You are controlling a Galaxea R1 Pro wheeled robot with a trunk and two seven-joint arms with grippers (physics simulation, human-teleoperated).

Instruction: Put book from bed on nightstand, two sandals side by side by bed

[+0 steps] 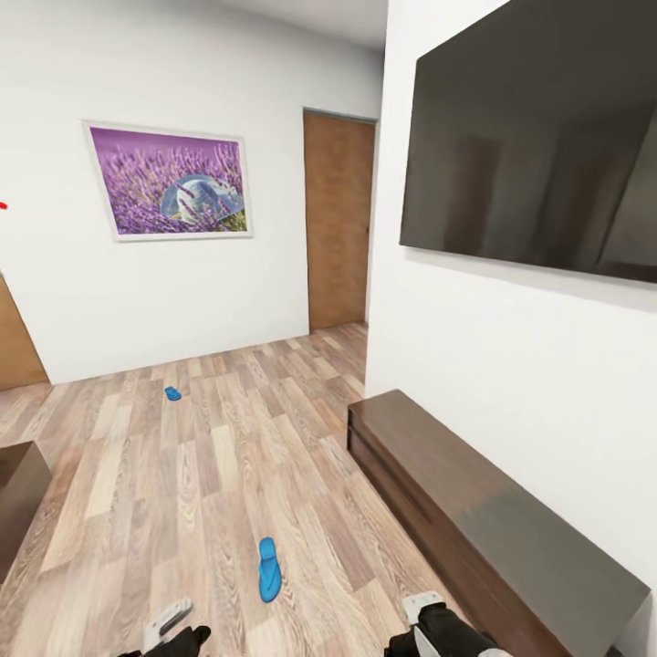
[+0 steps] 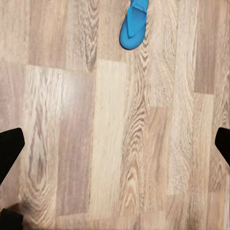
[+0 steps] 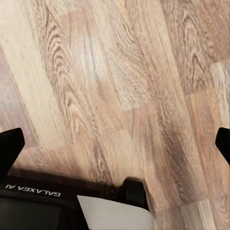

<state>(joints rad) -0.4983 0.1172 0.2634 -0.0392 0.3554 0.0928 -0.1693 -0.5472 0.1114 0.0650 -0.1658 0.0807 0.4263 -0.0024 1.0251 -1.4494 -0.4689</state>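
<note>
From my head camera, one blue sandal (image 1: 268, 569) lay on the plank floor (image 1: 210, 474) just ahead, its mate (image 1: 172, 393) well apart toward the far wall, the long bench (image 1: 484, 520) at my right. My left gripper (image 2: 115, 139) hung spread and empty, near sandal beyond it; fetching it looked next. My right gripper (image 3: 115, 139) hung spread over bare planks.

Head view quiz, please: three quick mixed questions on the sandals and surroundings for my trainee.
1. True or false: the two sandals lie side by side.
2. Which surface is the near sandal on? A) wood floor B) long bench C) the bed
3. Fill in: the far sandal lies below the ___ picture on the wall.

Key: 1 false, they lie well apart; 2 A; 3 purple lavender.
</note>
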